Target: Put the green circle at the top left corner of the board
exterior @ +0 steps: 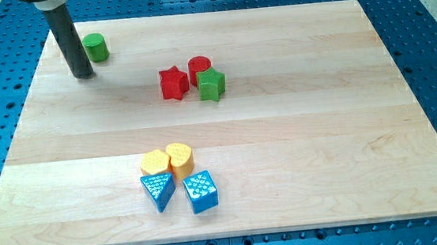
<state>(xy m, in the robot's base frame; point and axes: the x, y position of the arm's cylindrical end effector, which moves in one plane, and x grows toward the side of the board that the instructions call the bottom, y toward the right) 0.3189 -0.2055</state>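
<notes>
Rod tip [83,74] down on the wooden board [299,131], just beside the green circle [95,47], at about seven o'clock from it; touching or a hair apart, cannot tell. No jaws on this tool, so nothing to open, close or grip: just a plain dark rod resting its end on the wood.

Green circle sitting upright near the top left corner of the board, well apart from everything else. Close to its goal already by the look of it, perhaps needing only a short nudge toward ten o'clock (a judgement, not a certainty).

Likely a light, stiff little cylinder of plastic, flat base on smooth wood, so apt to slide easily and skid on past a hard shove. Round wall also apt to roll off the tip if struck off-centre. Best contact: low on the side wall, at roughly four o'clock of the block, pushing straight through its middle. Board edge near, so only a gentle push wanted.

Elsewhere, toward the board's middle: red star [173,83], red cylinder [199,66] and green star-shaped block [211,84] bunched together. Lower down, near six o'clock of the board: yellow hexagon-like block [155,160], yellow heart [179,155], blue triangle [158,189] and blue cube-like block [201,191], also clustered.
</notes>
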